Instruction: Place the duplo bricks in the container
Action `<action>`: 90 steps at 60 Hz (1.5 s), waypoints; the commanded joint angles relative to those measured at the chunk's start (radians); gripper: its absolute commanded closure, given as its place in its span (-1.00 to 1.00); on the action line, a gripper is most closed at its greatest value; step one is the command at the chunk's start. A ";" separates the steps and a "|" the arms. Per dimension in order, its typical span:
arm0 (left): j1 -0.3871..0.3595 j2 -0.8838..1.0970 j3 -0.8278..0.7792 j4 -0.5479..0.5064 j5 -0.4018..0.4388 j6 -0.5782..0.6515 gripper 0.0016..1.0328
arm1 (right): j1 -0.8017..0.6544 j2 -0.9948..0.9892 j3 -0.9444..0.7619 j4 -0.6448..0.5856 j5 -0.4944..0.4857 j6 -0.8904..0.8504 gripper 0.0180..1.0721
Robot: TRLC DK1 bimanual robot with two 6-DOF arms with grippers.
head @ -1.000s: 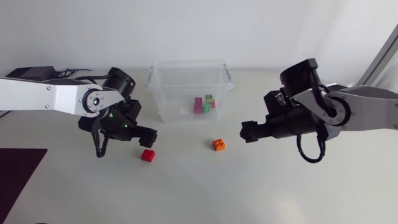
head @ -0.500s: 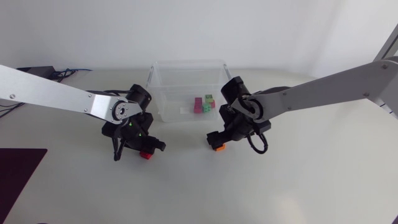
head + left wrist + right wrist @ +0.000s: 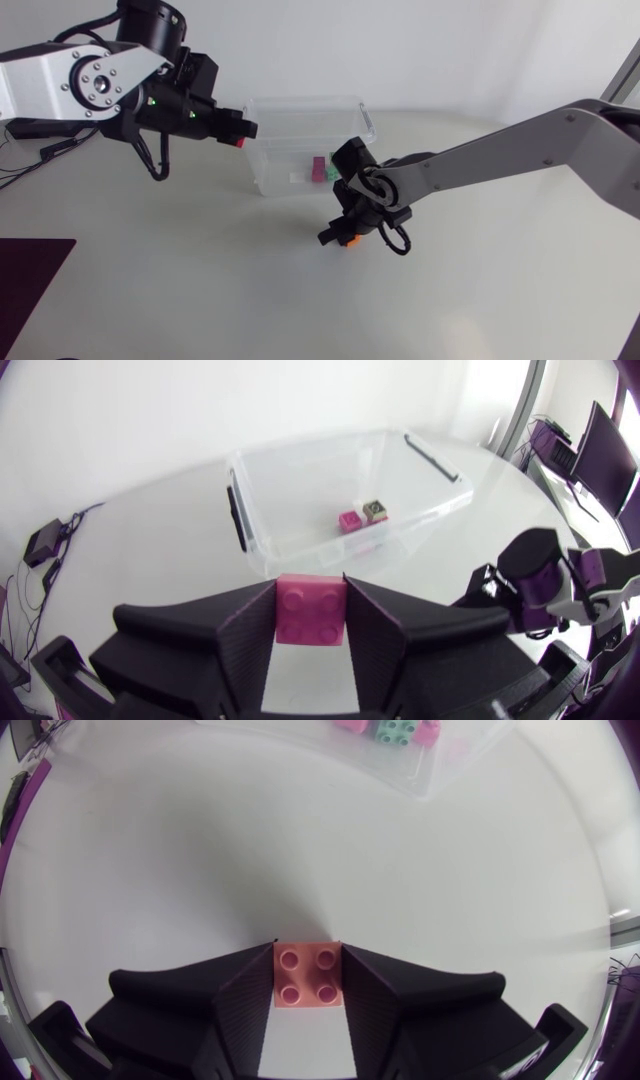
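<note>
Nearest, the orange brick (image 3: 308, 976) is clamped by the right gripper (image 3: 338, 237) while sitting flat on the table (image 3: 200, 300). The fingers are pressed on two opposite sides, so a straight lift looks set up. The brick is just in front of the container (image 3: 305, 100), a bit right of middle. Plenty of bare table is open near and to the right, but the near wall is close, so some height will probably be needed before the rim gets cleared.

Farther and to the left, the red brick (image 3: 312, 610) is pinched tight in the left gripper (image 3: 240, 132) and held up in the air by the container's left rim, presumably for a drop from above. Whether it's over the rim yet can't be told. No lid is on, and the pink and green bricks (image 3: 319, 168) inside are bunched right of the middle, so the left floor looks free.
</note>
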 commanded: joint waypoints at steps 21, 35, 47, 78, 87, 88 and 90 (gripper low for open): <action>-0.009 0.365 0.343 0.111 -0.063 0.023 -0.94 | -0.034 -0.404 0.112 -0.186 0.039 -0.013 0.61; 0.020 0.299 0.427 -0.185 -0.061 0.020 -0.94 | -0.090 -0.439 0.237 -0.047 0.039 -0.024 0.61; 0.028 -0.090 0.310 -0.180 0.015 0.008 -0.94 | -0.097 -0.363 0.300 0.147 0.047 -0.022 0.61; -0.010 -0.693 -0.082 -0.197 -0.063 0.012 -0.94 | -0.037 -0.367 0.353 0.067 0.132 -0.016 -0.93; 0.016 -0.891 -0.269 -0.045 -0.095 0.006 -0.94 | -0.051 -0.607 0.154 0.073 0.163 -0.039 -0.93; 0.017 -0.929 -0.311 -0.010 -0.095 0.006 -0.94 | -0.056 -0.646 0.119 0.071 0.169 -0.044 -0.93; 0.019 -0.971 -0.354 0.021 -0.098 0.011 -0.94 | -0.067 -0.696 0.073 0.071 0.169 -0.053 -0.93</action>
